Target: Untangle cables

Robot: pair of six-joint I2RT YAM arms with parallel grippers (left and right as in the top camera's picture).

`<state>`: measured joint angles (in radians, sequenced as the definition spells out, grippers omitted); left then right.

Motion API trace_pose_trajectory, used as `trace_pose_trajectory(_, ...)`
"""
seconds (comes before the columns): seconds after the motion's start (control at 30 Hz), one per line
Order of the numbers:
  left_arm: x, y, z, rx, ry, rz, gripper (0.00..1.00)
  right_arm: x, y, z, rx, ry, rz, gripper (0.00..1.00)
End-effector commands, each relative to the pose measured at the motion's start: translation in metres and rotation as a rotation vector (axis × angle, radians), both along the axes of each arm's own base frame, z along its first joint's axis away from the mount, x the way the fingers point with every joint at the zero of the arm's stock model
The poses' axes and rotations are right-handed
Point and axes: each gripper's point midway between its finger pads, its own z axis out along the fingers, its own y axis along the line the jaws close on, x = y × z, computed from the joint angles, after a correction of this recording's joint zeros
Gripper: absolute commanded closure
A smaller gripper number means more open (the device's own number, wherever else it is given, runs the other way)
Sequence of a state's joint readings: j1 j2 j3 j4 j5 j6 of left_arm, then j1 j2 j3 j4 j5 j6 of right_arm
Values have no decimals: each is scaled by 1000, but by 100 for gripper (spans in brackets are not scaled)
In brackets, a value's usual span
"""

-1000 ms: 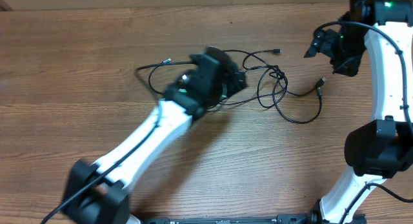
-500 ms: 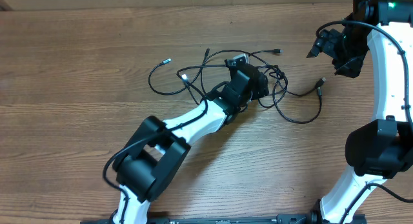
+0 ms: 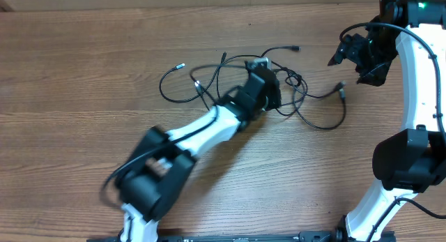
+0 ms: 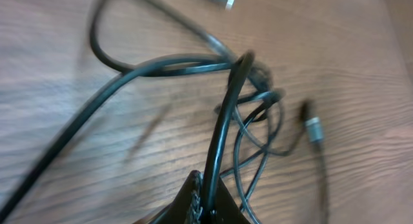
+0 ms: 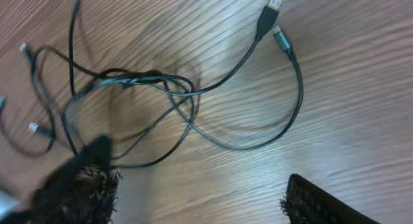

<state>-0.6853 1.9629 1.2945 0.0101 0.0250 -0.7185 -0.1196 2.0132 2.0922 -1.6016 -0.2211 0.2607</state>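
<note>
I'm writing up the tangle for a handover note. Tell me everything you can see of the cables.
The cables are thin, black, rubbery-looking cords with small silver plugs. They lie on the wooden table, knotted near the middle, with loose loops spreading both ways. The left gripper is shut on one strand.

In the overhead view the left arm (image 3: 202,127) has a smooth white link crossing from lower left toward the centre. It has a bulky black elbow housing (image 3: 150,176) (blurred) and a black wrist block (image 3: 259,90). Along the right edge, the right arm (image 3: 416,67) has the same white shell, a rounded black joint housing (image 3: 408,158), a thin black wire (image 3: 433,61) arching beside it and a small green light (image 3: 419,3) at the top. In the wrist views the right fingers (image 5: 77,185) and left fingertips (image 4: 193,201) are black with rough, knobbly pads.
</note>
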Motion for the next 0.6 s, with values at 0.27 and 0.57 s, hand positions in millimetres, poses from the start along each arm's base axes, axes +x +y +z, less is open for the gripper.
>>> trace_pose_trajectory(0.27, -13, 99, 210, -285, -199, -38, 96, -7, 109, 36, 328, -203, 506, 21)
trace_pose_trajectory(0.57, -42, 97, 236, -328, -264, -283, 96, -5, 196, 41, 339, -298, 683, 21)
